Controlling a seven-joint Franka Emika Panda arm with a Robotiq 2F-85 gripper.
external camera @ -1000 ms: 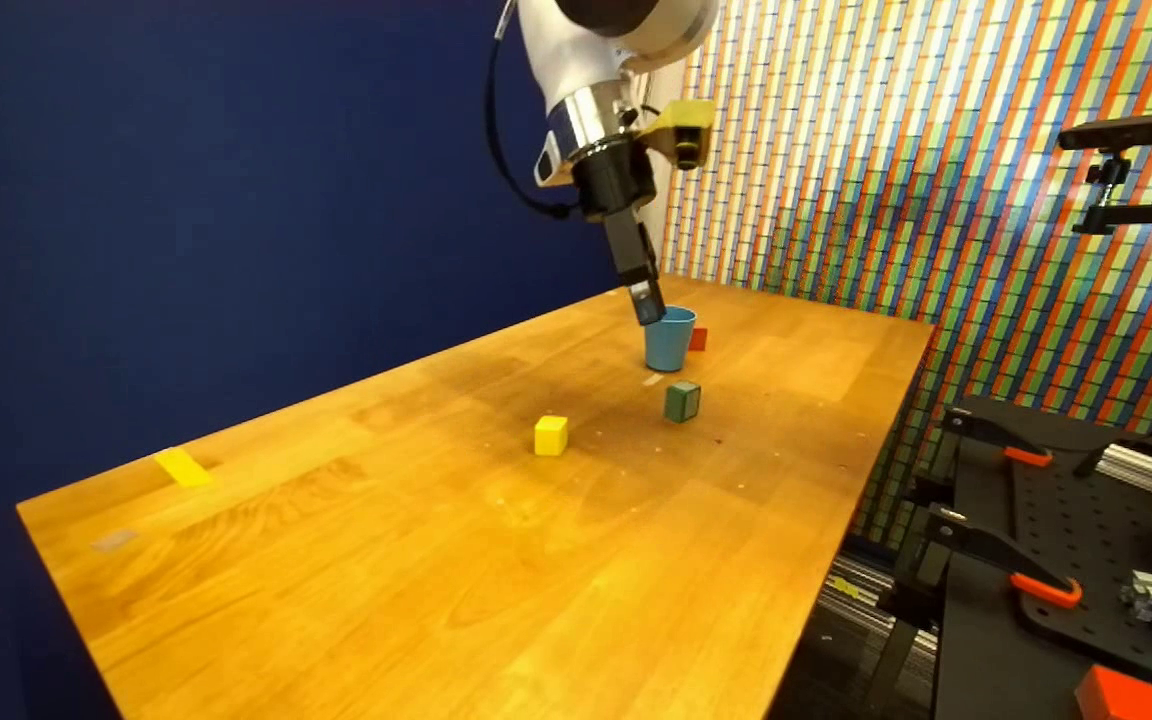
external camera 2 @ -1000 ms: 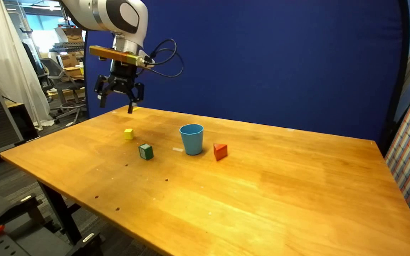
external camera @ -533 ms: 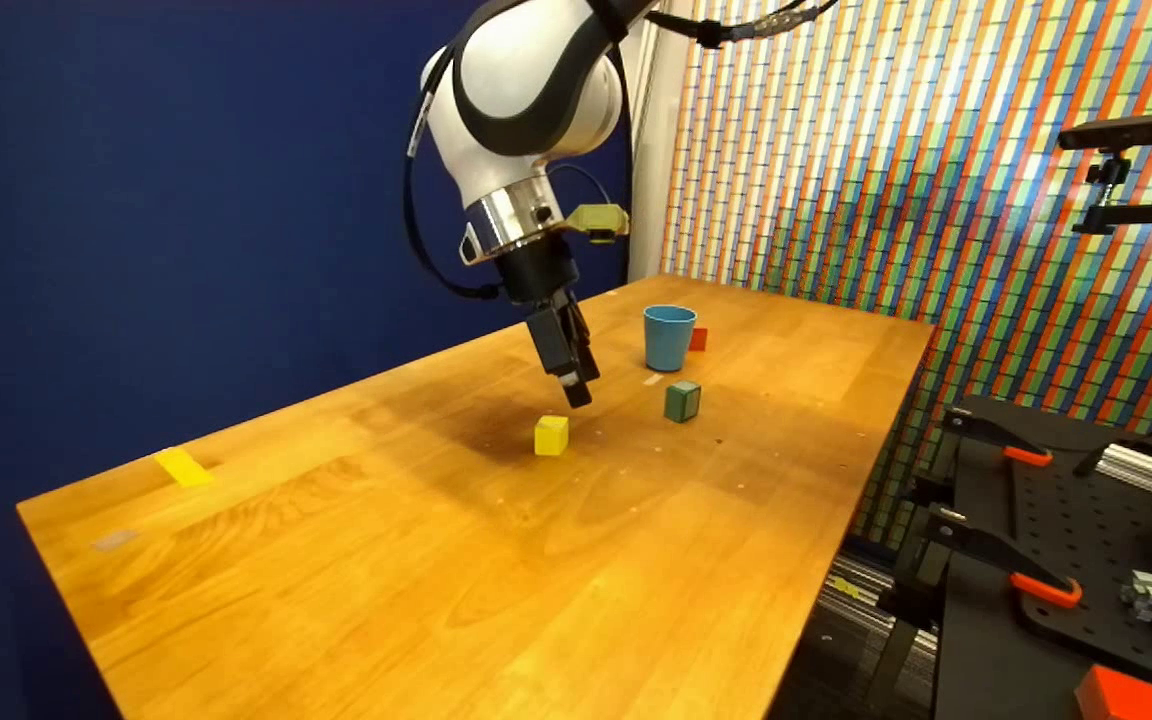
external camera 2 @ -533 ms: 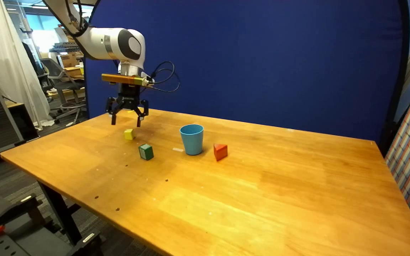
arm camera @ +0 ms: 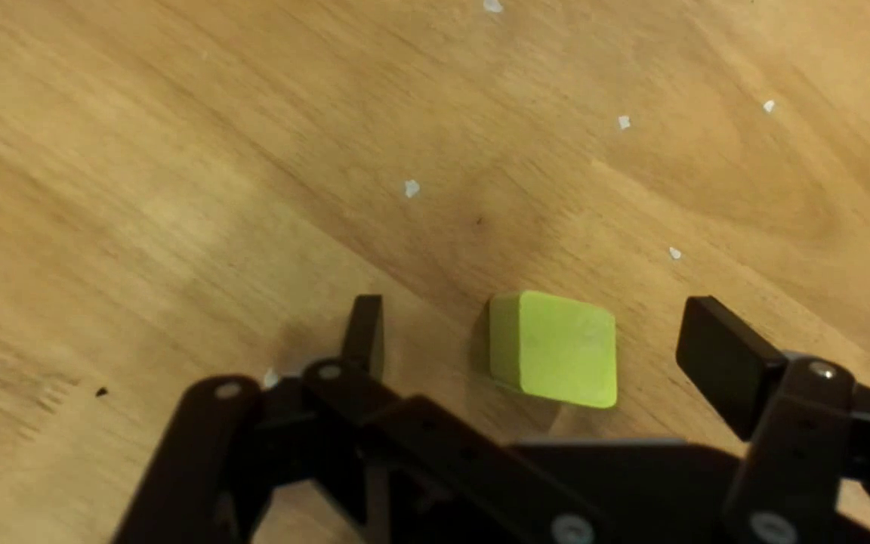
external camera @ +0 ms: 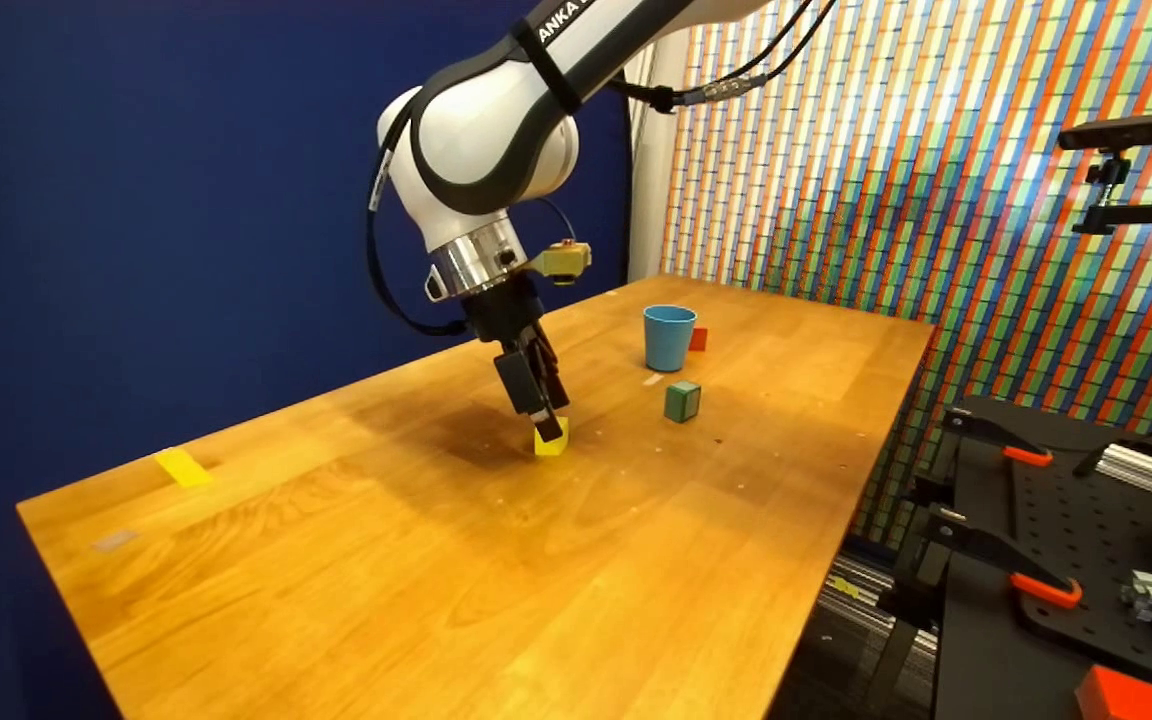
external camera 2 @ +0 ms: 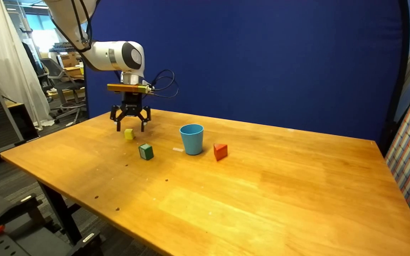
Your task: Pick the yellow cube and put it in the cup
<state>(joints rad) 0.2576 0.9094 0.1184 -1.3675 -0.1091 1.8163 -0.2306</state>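
Two dark fingers (arm camera: pixel 729 366) of the Robotiq gripper (external camera 2: pixel 130 128) stand spread wide, gripping nothing, on either side of the yellow cube (arm camera: pixel 556 349) in the wrist view, bare wood showing between each finger and the cube. The cube rests on the wooden counter (external camera 2: pixel 269 199), inward from the edge along the blue backdrop (external camera 2: pixel 262 64) and well apart from the corner near the yellow tape strip (external camera: pixel 183 467). By its look it should prove light, stiff and hard to damage, though its smooth faces may slip or twist under an off-centre pinch; the flat sides facing the fingers, taken at mid-height, seem the best hold. Upright and farther toward the edge by the many-coloured wall (external camera: pixel 886 180), the blue cup (external camera 2: pixel 192 145) shows some inner wall in an exterior view; its floor is hidden, so any contents cannot be told.
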